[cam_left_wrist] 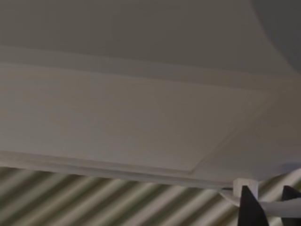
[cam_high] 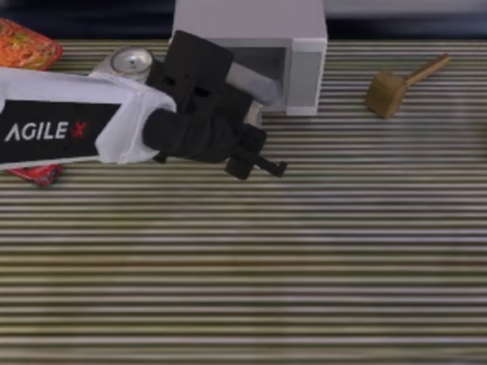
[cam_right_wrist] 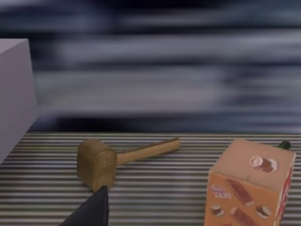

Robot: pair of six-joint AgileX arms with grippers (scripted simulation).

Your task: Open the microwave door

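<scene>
1. The microwave (cam_high: 251, 30) stands at the far edge of the striped table (cam_high: 304, 266), a little left of the middle.
2. The microwave door (cam_high: 255, 82) is swung partly out, and the cavity behind it shows.
3. The left gripper (cam_high: 255, 156) is at the door's free edge, with its fingers (cam_left_wrist: 249, 209) around the slim white handle (cam_left_wrist: 263, 205).
4. The right gripper is out of the top view; whether it is spread I cannot tell.
5. A wooden mallet (cam_high: 399, 84) lies to the right of the microwave.

Your light is even and soft, with no glare and only faint shadow under the left arm (cam_high: 68, 125). The far background beyond the table (cam_high: 243, 274) smears into horizontal streaks.
</scene>
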